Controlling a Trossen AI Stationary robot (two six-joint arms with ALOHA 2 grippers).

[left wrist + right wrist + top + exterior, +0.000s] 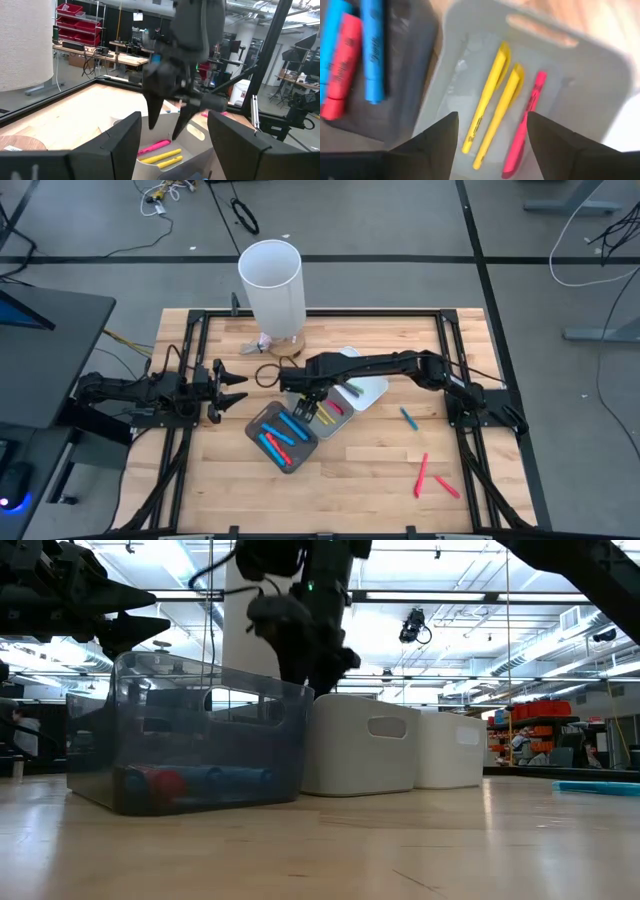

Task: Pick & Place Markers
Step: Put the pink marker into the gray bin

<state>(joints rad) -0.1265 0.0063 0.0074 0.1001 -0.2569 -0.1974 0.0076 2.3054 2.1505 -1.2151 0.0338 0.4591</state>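
Note:
My right gripper [313,412] hangs open above the trays, fingers pointing down, holding nothing. Straight below it, the grey tray [600,75] holds two yellow markers [489,95] and a pink one [526,122], all lying flat on its floor. Beside it, the dark tray [256,425] holds several blue markers [372,50] and one red marker [342,65]. A blue marker [408,418] and two red markers [421,474] lie loose on the table to the right. My left gripper [236,379] waits open at the table's left, pointing level toward the trays.
A tall white cylinder [272,283] stands at the far edge on a round wooden base. A white tray [372,389] sits behind the grey one. A black frame [470,380] borders the wooden table. Bare wood lies along the near edge and at the right.

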